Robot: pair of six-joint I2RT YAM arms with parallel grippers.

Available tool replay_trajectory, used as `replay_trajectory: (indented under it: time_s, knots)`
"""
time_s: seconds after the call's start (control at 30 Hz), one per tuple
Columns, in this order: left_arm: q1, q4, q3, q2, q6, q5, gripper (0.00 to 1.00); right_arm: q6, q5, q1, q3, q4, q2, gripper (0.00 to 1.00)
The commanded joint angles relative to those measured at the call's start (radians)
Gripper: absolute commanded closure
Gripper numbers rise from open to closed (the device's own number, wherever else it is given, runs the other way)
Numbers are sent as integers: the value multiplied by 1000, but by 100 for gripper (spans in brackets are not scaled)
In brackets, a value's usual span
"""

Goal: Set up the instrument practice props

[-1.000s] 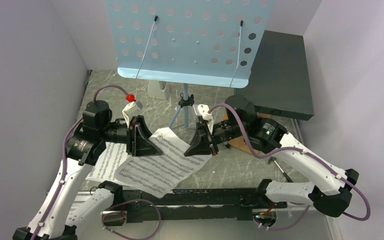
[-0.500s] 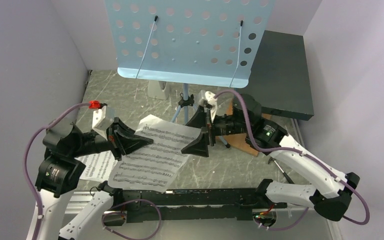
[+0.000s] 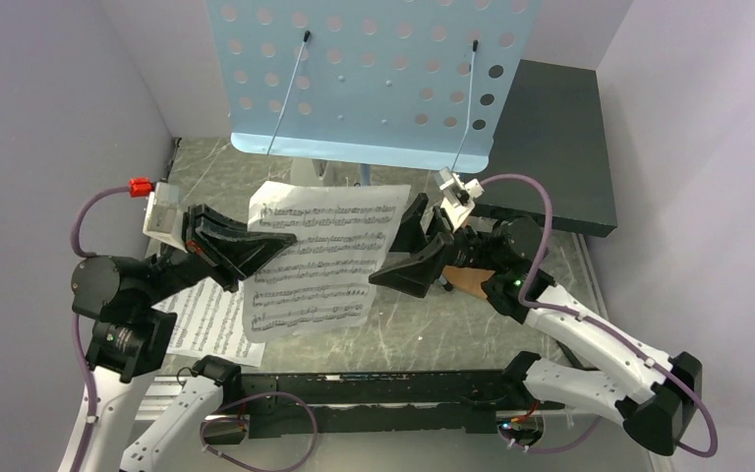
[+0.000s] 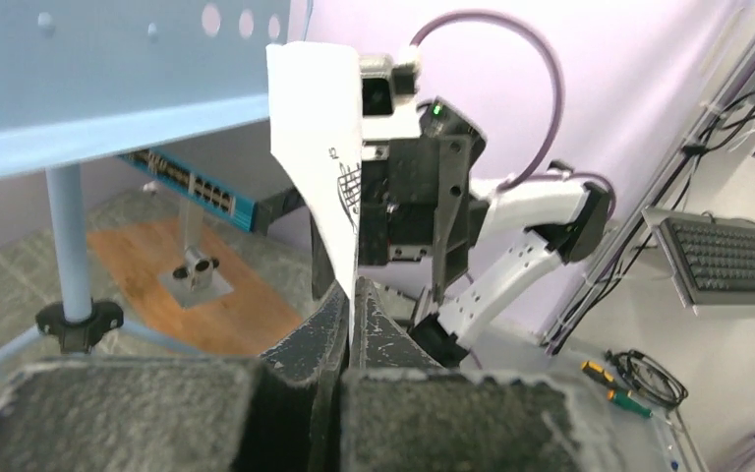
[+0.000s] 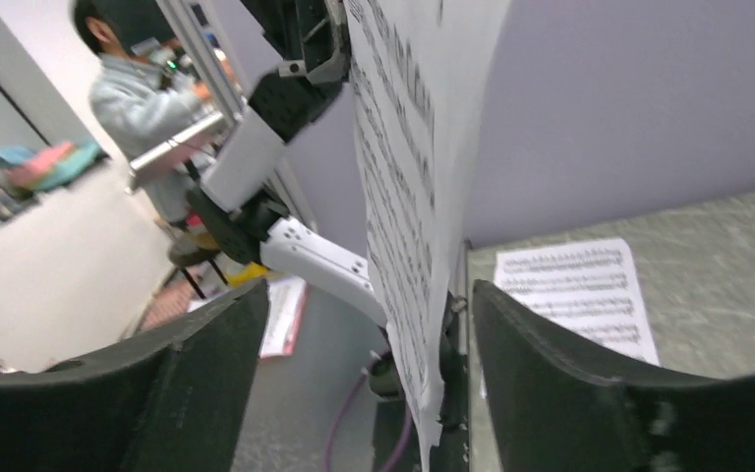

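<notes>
The light blue perforated music stand (image 3: 374,79) rises at the back of the table. In front of it one white sheet-music page (image 3: 324,256) hangs upright in the air. My left gripper (image 3: 280,239) is shut on its left edge; the left wrist view shows the page (image 4: 319,147) pinched edge-on in that gripper (image 4: 352,295). My right gripper (image 3: 403,248) is open at the page's right edge. In the right wrist view the page (image 5: 403,197) hangs free between the spread fingers (image 5: 206,354). A second page (image 3: 206,324) lies flat on the table. The metronome is hidden.
A big dark box (image 3: 551,147) fills the back right. The wooden board (image 3: 472,280) pokes out behind my right wrist. The stand's pole (image 4: 67,246) and tripod hub stand just behind the lifted page. Purple walls close in on both sides.
The left gripper closed on the page and raised it higher to upright before the stand. The right gripper let go, opened, and rose alongside the page's right edge.
</notes>
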Motion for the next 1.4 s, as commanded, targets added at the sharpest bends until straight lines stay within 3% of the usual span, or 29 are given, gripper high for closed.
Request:
replay_trajectory:
  time_s: [0.0, 0.17, 0.33, 0.53, 0.67, 0.7, 0.73, 0.87, 1.0, 1.17, 1.37]
  knots:
    - [-1, 273, -8, 19, -150, -47, 100, 239, 13, -1, -48, 454, 26, 30]
    - [-1, 357, -6, 45, -198, -52, 100, 313, 80, -1, -68, 603, 68, 48]
    - [-1, 397, -6, 60, -225, -58, 100, 406, 125, -1, -62, 755, 117, 54]
    - [-1, 376, 14, 73, -211, -97, 100, 433, 138, -1, -26, 799, 163, 67]
    - [-1, 328, 64, 120, -206, -96, 100, 334, 174, 0, 11, 660, 133, 98]
    - [-1, 292, 84, 132, -188, -99, 98, 296, 197, 0, 22, 599, 115, 100]
    - [-1, 234, 112, 142, -160, -112, 91, 245, 222, -2, 41, 522, 92, 100]
    - [-1, -82, 241, 178, -41, -267, 40, 66, 336, -1, 154, 198, 15, 100]
    - [-1, -338, 405, 260, -2, -409, 6, -25, 449, -2, 291, -40, 7, 100]
    - [-1, -561, 681, 387, 30, -512, 1, -100, 583, -13, 579, -355, 95, 100]
    - [-1, -547, 815, 469, 49, -615, 3, -212, 704, -21, 863, -556, 191, 100]
